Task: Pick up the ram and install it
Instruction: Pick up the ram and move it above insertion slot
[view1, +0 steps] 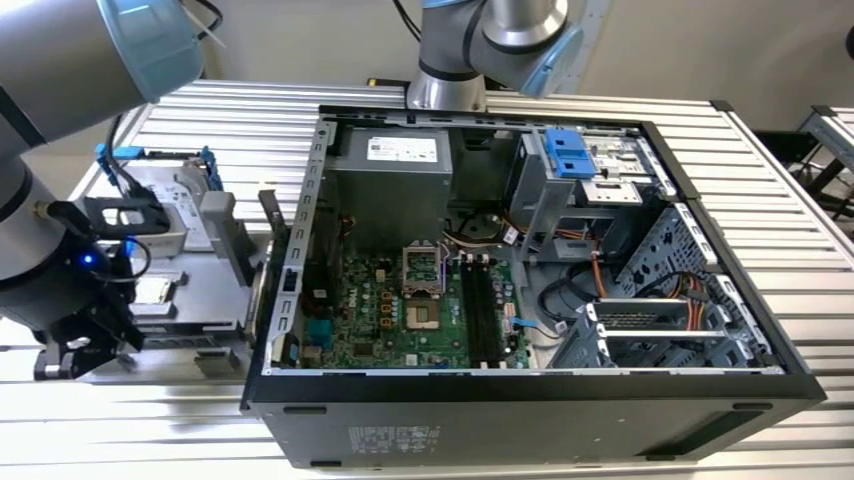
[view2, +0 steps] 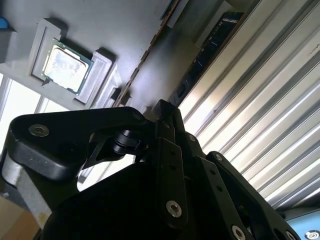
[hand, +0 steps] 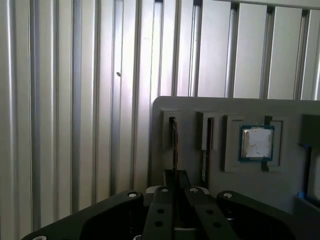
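Observation:
The ram (hand: 174, 142) stands on edge in a slot of the grey parts tray (hand: 200, 107), and I see it as a thin greenish-brown edge. My gripper (hand: 175, 179) sits at the stick's near end, its fingers drawn together and shut on it. In the second wrist view the same thin edge (view2: 150, 55) runs down to the closed gripper (view2: 165, 112). A second dark stick (hand: 207, 145) rests in the neighbouring slot. In the exterior view the gripper (view1: 67, 360) hangs low at the tray's left end, to the left of the open computer case (view1: 534, 400).
A square silver processor (hand: 256, 143) lies in a tray pocket beside the slots. Inside the case, the green motherboard shows long dark memory slots (view1: 481, 300). A blue-bracketed drive (view1: 160, 175) stands behind the tray. The ribbed metal table (hand: 75, 100) surrounds everything.

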